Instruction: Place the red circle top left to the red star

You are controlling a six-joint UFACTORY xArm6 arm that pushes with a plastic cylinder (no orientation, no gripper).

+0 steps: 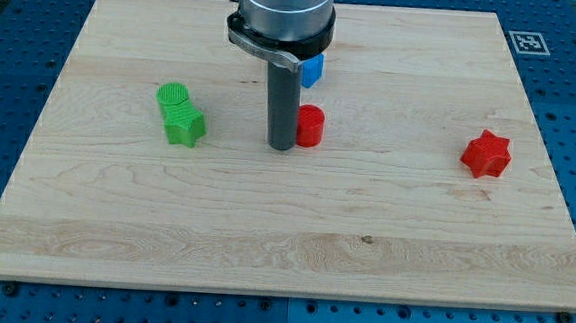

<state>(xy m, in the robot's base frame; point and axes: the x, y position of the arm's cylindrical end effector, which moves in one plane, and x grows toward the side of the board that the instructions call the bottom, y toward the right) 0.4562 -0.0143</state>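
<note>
The red circle (311,126) lies near the middle of the wooden board. My tip (281,145) stands right at its left side, touching or nearly touching it. The red star (486,154) lies far to the view's right, slightly lower than the circle. The rod hides part of the circle's left edge.
A blue block (313,70) sits just above the red circle, partly hidden by the arm's housing. A green circle (175,99) and a green star (186,127) lie together at the view's left. The wooden board (283,241) rests on a blue perforated table.
</note>
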